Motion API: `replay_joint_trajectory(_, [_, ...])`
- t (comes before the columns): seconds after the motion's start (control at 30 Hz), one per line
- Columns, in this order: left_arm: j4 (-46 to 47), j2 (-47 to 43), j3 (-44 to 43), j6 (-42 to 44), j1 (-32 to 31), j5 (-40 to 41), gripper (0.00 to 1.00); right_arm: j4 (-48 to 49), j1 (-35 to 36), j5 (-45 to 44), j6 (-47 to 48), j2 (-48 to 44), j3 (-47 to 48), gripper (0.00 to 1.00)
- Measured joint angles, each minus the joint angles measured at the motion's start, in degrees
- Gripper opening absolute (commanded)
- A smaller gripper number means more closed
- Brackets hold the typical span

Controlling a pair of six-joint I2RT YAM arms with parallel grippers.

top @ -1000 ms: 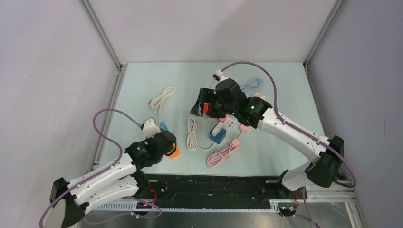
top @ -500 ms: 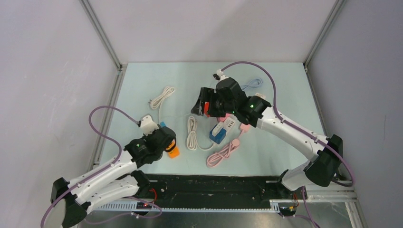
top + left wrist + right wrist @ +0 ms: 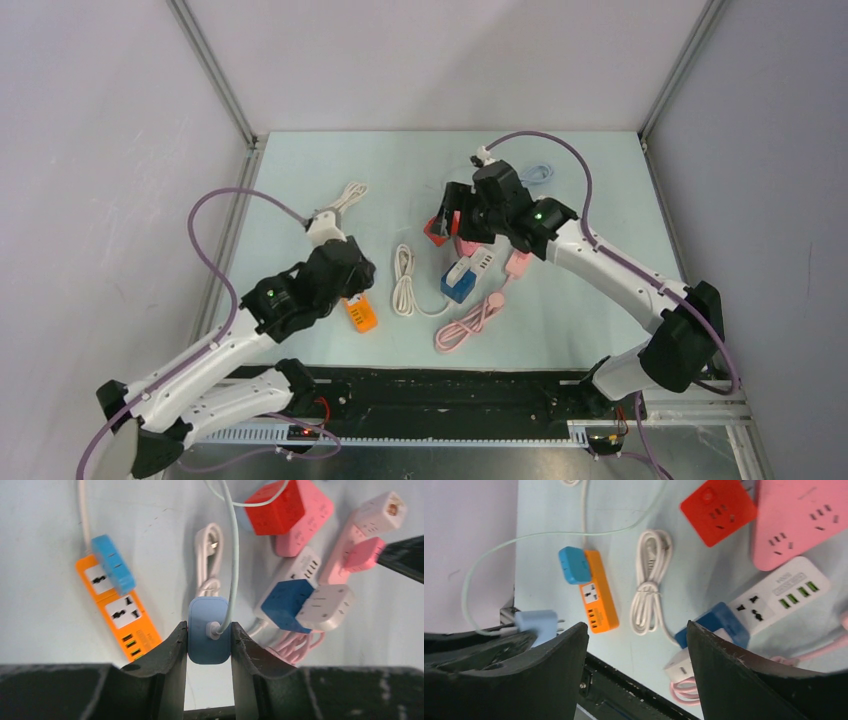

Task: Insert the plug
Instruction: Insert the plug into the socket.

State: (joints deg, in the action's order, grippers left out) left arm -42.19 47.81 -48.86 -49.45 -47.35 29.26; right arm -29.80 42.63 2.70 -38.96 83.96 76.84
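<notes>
rounded pale-blue plug (image 3: 209, 632), thin mint cord (image 3: 233, 555) — pinched in left gripper (image 3: 208, 636)

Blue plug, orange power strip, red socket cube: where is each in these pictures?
blue plug (image 3: 201, 647), left wrist view, on its back face.
orange power strip (image 3: 122, 614), left wrist view, on its lower socket.
red socket cube (image 3: 718, 510), right wrist view, on its socket face.
</notes>
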Motion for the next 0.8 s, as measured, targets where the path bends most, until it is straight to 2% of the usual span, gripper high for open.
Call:
replay_joint_trajectory(0.17, [5.9, 6.4, -4.5, 5.6, 2.1, -6.9, 0.0, -1.0, -3.6, 0.2, 0.1, -0.5, -1.9, 0.71])
replay_joint_trajectory(0.2, [8.0, 8.4, -5.3, 6.4, 3.2, -8.9, 0.0, -1.3, -4.4, 0.3, 0.1, -0.6, -2.0, 0.68])
replay_joint_trajectory(0.3, [12.8, 14.2, -7.8, 8.6, 7.3, -14.3, 0.0, -1.7, -6.8, 1.0, 0.3, -0.6, -2.2, 0.45])
replay_joint_trajectory(0.37, [14.4, 18.7, -10.9, 10.2, 9.5, -17.1, 0.0, -1.7, -8.6, 1.7, 0.5, -0.3, -2.3, 0.39])
replay_joint_trajectory(0.5, [16.8, 29.7, -20.8, 15.3, 12.1, -21.5, 0.0, -0.5, -11.9, 2.3, 0.7, 2.1, -2.3, 0.34])
replay_joint_trajectory(0.63, [19.5, 41.4, -32.5, 22.7, 12.4, -26.9, 0.0, 0.3, -15.1, 2.3, 0.7, 4.9, -2.9, 0.33])
replay_joint_trajectory(0.8, [21.0, 52.8, -42.2, 33.4, 11.5, -34.9, 0.0, 0.8, -19.2, 2.0, 0.6, 4.7, -3.7, 0.35])
